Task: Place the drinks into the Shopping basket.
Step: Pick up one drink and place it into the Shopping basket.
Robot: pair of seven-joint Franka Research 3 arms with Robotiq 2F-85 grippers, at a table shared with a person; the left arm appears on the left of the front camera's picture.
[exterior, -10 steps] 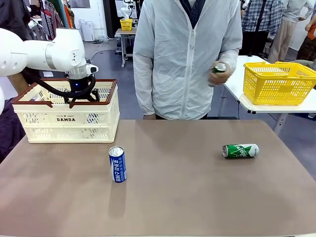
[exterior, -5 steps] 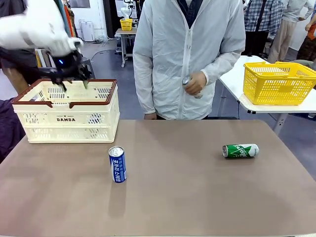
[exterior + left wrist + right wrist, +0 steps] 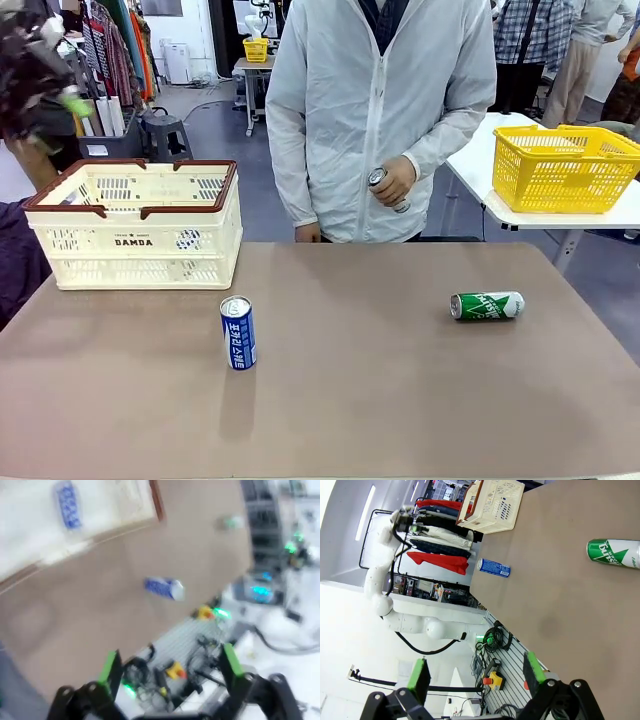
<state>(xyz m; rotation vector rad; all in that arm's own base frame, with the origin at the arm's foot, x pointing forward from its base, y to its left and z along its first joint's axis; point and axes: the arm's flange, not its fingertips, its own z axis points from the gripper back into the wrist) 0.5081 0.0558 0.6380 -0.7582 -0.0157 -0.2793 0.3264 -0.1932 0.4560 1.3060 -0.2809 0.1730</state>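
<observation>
Front cam faces person (image 3: 380, 120); all share blue can (image 3: 238, 333).

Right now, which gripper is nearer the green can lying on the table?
Right. The right gripper hangs at the table's right side, where the green can lies; the left gripper is high up by the Shopping basket, across the table.

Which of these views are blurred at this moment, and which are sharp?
Left wrist view: heavy motion blur, smearing the blue can on the table and the Shopping basket. Front view: sharp, but the left gripper at top left is a blurred smear. Right wrist view: sharp, evenly lit.
</observation>
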